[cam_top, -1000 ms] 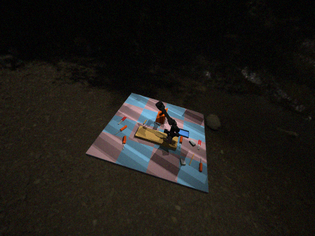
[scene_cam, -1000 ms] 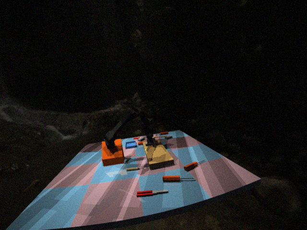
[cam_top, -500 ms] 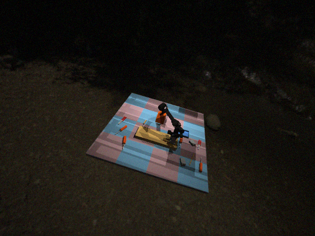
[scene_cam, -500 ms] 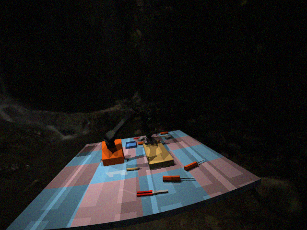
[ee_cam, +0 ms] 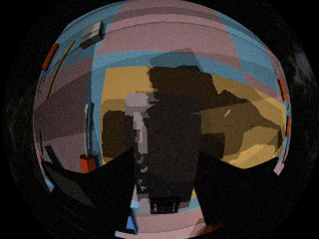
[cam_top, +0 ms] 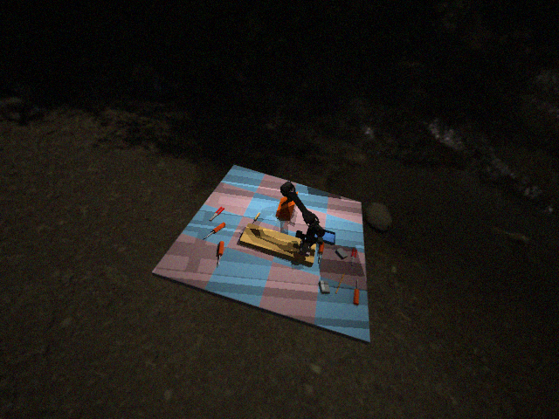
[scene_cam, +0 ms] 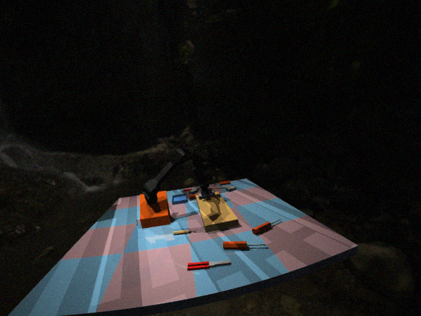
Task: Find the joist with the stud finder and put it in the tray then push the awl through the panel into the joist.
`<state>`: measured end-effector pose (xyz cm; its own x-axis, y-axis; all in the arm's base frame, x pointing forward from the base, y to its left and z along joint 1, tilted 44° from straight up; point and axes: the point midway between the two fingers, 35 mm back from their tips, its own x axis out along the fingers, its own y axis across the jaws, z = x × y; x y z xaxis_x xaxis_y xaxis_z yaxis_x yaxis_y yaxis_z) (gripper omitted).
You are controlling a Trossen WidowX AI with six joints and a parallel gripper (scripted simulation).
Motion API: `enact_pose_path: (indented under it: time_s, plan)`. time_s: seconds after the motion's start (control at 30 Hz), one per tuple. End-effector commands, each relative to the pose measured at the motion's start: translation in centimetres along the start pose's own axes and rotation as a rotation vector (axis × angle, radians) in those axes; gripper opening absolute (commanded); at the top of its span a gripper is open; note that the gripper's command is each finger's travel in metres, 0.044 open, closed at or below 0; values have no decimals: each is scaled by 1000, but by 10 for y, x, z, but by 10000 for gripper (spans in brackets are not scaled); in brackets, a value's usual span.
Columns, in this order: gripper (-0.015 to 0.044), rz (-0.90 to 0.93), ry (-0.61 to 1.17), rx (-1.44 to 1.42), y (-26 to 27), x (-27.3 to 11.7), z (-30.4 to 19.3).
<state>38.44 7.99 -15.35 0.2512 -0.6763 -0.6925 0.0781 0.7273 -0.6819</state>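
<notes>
The stud finder (ee_cam: 171, 139) is gripped between the fingers (cam_top: 305, 247) (scene_cam: 205, 193), which are closed on its sides. It is a dark block, above the end of the yellowish panel (cam_top: 266, 243) (scene_cam: 222, 219) (ee_cam: 249, 112) nearer the blue tray (cam_top: 328, 236) (scene_cam: 179, 199) (ee_cam: 132, 223). Whether its underside touches the wood, I cannot tell. The small screen (ee_cam: 164, 205) on it looks dark.

The black arm (cam_top: 301, 205) (scene_cam: 166, 173) reaches over from its orange base (cam_top: 284, 210) (scene_cam: 154, 221). The tray sits on the bench (cam_top: 288, 292) (scene_cam: 163, 278) (ee_cam: 159, 35), near that same panel end, with the stud finder outside it.

A small tool with a pale handle (cam_top: 257, 217) (scene_cam: 181, 232) lies between the base and the panel's other end. Beyond that end lie two orange-handled tools, one (cam_top: 218, 227) (scene_cam: 234, 245) between the other (cam_top: 220, 249) (scene_cam: 261, 228) and a red-handled tool (cam_top: 219, 210) (scene_cam: 198, 265). Just beside the tray end of the panel is another orange-handled tool (cam_top: 320, 249) (ee_cam: 88, 163). Farther out, a grey block (cam_top: 324, 286) (ee_cam: 92, 34) lies near a thin yellowish stick (cam_top: 340, 283) (ee_cam: 60, 70).
</notes>
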Motion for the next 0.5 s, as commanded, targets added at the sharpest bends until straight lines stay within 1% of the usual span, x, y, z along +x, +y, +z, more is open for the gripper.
enact_pose_path:
  time_s: [0.0,0.47]
  plan:
    - [0,-6,4,4,-18,2,0]
    - [0,-9,5,2,-72,2,0]
